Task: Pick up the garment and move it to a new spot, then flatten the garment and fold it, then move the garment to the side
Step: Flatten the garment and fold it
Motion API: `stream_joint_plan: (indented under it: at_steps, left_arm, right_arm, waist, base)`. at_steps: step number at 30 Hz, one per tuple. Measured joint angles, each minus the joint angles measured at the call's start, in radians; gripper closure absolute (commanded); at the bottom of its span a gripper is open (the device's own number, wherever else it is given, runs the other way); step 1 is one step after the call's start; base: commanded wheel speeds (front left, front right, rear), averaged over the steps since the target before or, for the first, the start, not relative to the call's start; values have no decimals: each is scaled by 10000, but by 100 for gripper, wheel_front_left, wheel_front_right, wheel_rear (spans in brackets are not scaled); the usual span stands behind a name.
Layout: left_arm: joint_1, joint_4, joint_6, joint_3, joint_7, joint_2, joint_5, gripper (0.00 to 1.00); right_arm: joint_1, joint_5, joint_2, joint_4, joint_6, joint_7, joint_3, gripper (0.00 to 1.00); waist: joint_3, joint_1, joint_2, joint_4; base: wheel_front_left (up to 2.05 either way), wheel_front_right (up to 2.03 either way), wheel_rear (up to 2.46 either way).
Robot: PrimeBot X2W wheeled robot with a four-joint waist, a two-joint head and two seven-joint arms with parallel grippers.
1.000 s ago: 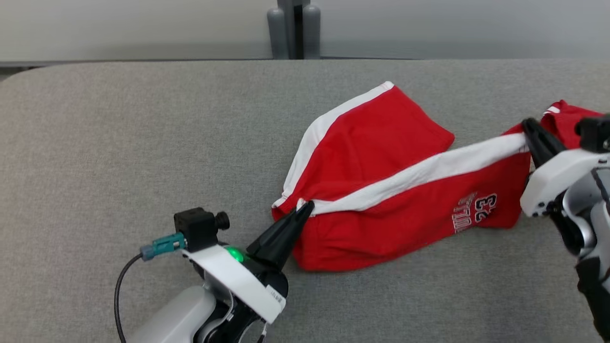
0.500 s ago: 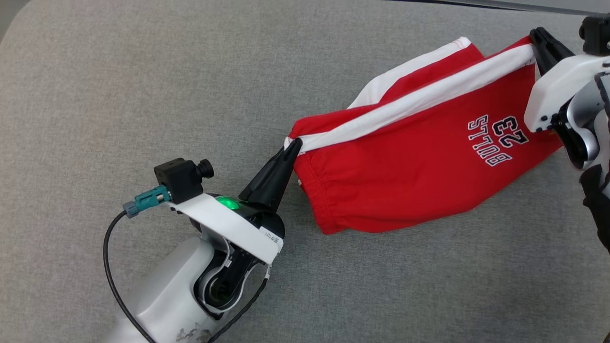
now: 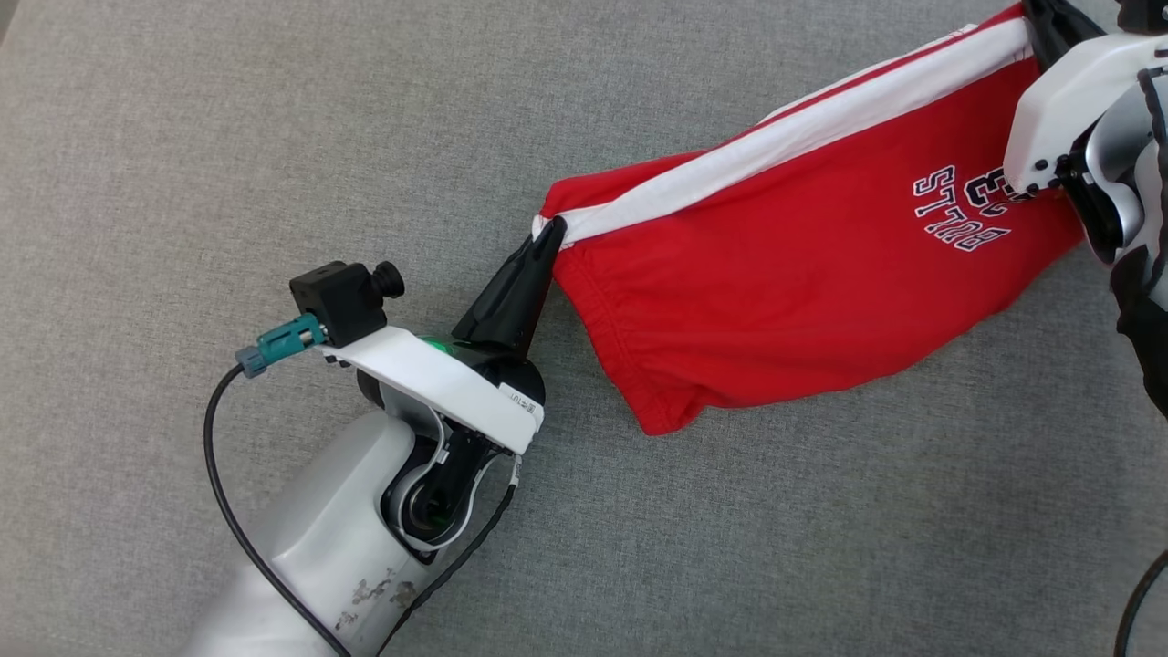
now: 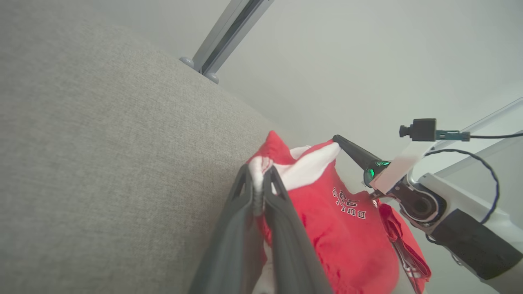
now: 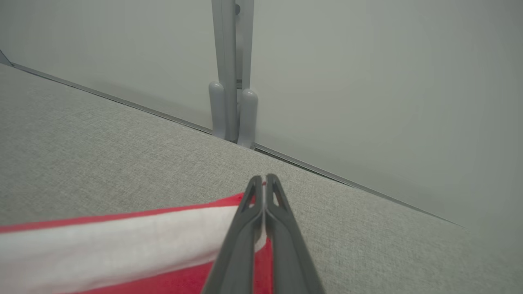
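Since the shorts (image 3: 803, 274) are light, limp cloth, grip the white-striped edge at both ends. Left tool (image 3: 550, 239) is pinched on it mid-frame, right tool (image 3: 1042, 16) at the upper right. The cloth sags between them over the surface (image 3: 182, 182). The left wrist view shows another piece of red cloth beyond the right arm, which the head view hides.

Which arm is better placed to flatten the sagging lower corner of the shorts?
Left, probably: the left end effector pinches the shorts nearest that corner; the right end effector grips the far end.
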State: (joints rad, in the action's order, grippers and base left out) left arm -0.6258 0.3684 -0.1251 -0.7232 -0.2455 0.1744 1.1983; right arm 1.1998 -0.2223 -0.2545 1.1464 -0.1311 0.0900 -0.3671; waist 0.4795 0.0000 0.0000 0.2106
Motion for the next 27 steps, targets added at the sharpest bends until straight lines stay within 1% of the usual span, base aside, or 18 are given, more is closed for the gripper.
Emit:
stream_joint_plan:
  at_steps: [1,2,3,4,5,7,9,11,13,15,21,23,27]
  left_arm:
    - [0,0,0,0,0,0,0,94]
    - [-26,65,0,-17,25,-23,-6,78]
    - [-56,125,0,-35,44,-33,-21,78]
    - [-125,270,44,-29,29,-61,-90,0]
    - [-125,270,44,-29,29,-61,-90,0]
    - [-134,364,119,12,-19,-67,-205,0]
    - [-138,428,159,-31,-71,-23,-642,0]
    - [-122,504,353,4,-123,54,-1250,0]
    - [71,523,581,257,-148,121,-1839,0]
    - [484,353,788,826,-159,81,-2326,0]
    - [2079,-844,1513,2449,-161,-84,-4696,0]
    - [2656,-1296,1662,2882,-161,-196,-5442,0]
    - [3749,-1971,1900,3358,-161,-462,-6805,0]
  right_arm:
    - [0,0,0,0,0,0,0,64]
    - [49,-6,40,75,0,138,-25,1]
    - [77,-23,82,115,0,339,-61,1]
    - [129,-75,144,201,0,826,-102,0]
    - [129,-75,144,201,0,826,-102,0]
    - [152,-84,207,263,0,1198,-144,0]
    - [140,-159,221,205,0,1515,-69,0]
    - [9,-280,201,-105,2,1670,90,0]
    - [-375,-353,217,-890,0,1695,295,0]
    - [-937,-433,205,-1875,0,1705,596,0]
    - [-3311,-500,276,-4389,2,1716,957,0]
    - [-4041,-585,337,-5005,0,1714,1058,0]
    - [-5336,-625,395,-5785,2,1714,1231,0]
  waist:
    - [0,0,0,0]
    - [12,0,0,-6]
    - [20,0,0,-17]
    - [20,0,0,-59]
    - [20,0,0,-59]
    - [-6,0,0,-129]
    - [-73,0,0,-194]
    - [-185,0,0,-255]
    - [-300,0,0,-359]
    - [-417,0,0,-492]
    - [-1018,-1,0,-852]
    - [-1297,0,0,-943]
    - [-1952,0,0,-1068]
  base:
    - [0,0,0]
    - [0,0,0]
    - [0,0,0]
    - [0,0,0]
    - [0,0,0]
    - [0,0,0]
    - [0,0,0]
    - [0,0,0]
    - [0,0,0]
    - [0,0,0]
    - [0,0,0]
    - [0,0,0]
    - [0,0,0]
